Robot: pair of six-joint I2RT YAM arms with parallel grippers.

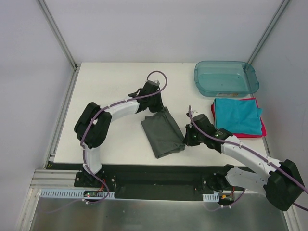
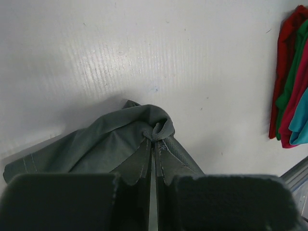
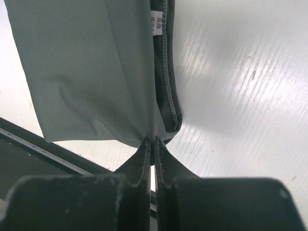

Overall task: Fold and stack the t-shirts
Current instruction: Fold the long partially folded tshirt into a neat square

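The grey t-shirt (image 1: 162, 132) was found near the middle of the bench (image 1: 110, 86), gathered into a long, partly folded band between the two arms. Its far end was pinched by the left end effector (image 2: 153, 142), which was clenched on a small bunched knot of cloth. Its near right corner was gripped by the right end effector (image 3: 153, 142), also clenched tight, with the neck label (image 3: 156, 24) visible further along the hem. The teal t-shirt (image 1: 236, 115) was seen folded on top of the red-pink t-shirt (image 1: 238, 134) at the right side, just in front of the tub (image 1: 226, 77).

Both grips were judged to be shallow. Only a thin edge was caught at each end, so the cloth could be pulled free if the arms were drawn apart too firmly. It could not be told whether every layer was trapped at the right corner; a loose under-layer would let the fold fall open when lifted. An uneven lift would skew the band. The near corner lay close to the front edge of the bench, where the cloth could be dragged over.
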